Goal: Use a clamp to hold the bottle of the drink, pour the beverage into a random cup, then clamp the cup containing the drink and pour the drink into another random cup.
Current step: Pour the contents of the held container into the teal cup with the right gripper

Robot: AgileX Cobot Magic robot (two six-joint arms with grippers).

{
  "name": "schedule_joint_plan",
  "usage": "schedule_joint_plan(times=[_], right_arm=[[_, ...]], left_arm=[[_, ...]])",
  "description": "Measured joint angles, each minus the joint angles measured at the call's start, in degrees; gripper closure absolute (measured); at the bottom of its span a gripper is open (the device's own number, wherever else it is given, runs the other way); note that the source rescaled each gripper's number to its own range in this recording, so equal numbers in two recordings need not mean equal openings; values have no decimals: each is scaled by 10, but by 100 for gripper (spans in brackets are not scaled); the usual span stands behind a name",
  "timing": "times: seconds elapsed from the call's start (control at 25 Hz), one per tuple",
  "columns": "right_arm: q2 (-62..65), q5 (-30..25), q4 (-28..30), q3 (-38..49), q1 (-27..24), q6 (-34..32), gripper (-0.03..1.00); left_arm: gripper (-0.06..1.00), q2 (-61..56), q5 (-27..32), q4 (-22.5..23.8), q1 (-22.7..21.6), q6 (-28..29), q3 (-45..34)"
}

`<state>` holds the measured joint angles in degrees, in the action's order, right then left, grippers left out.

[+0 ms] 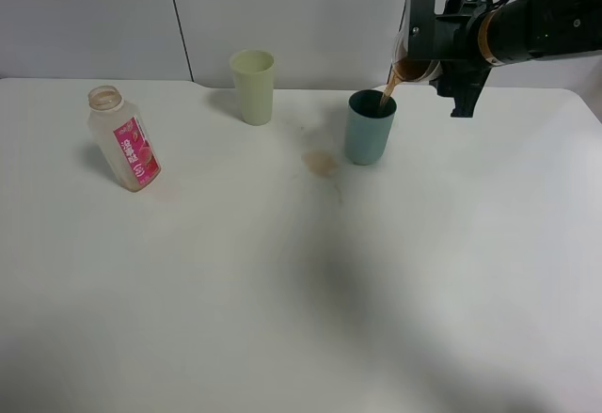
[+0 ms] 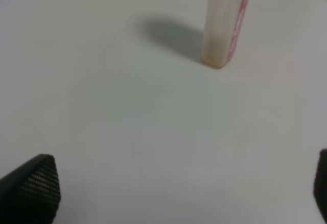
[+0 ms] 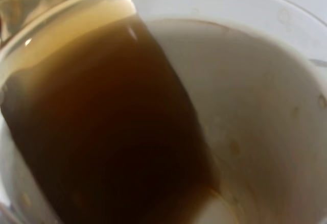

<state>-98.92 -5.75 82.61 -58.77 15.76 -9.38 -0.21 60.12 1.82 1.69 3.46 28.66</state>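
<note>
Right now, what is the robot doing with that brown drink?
The right gripper holds a white cup tipped over the teal cup, and brown drink is streaming into it. A little has spilled on the table as a puddle. The bottle stands off to the left, near a pale green cup. The left gripper is open, holding nothing.

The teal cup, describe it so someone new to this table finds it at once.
On the white table, look right of centre, toward the back wall. The teal cup stands upright beside a small brown spill. Unlike the pale green cup, it is dark blue-green and has brown drink streaming into it.
</note>
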Motion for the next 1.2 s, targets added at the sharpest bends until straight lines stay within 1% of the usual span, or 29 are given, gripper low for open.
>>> schedule_joint_plan(times=[0.32, 1.04, 1.2], right_arm=[[0, -11, 37, 0, 3, 0, 97], [0, -14, 132, 0, 5, 0, 97], [0, -23, 151, 0, 5, 0, 97]], left_arm=[[-6, 0, 0, 0, 0, 0, 0], [-6, 0, 0, 0, 0, 0, 0], [-6, 0, 0, 0, 0, 0, 0]])
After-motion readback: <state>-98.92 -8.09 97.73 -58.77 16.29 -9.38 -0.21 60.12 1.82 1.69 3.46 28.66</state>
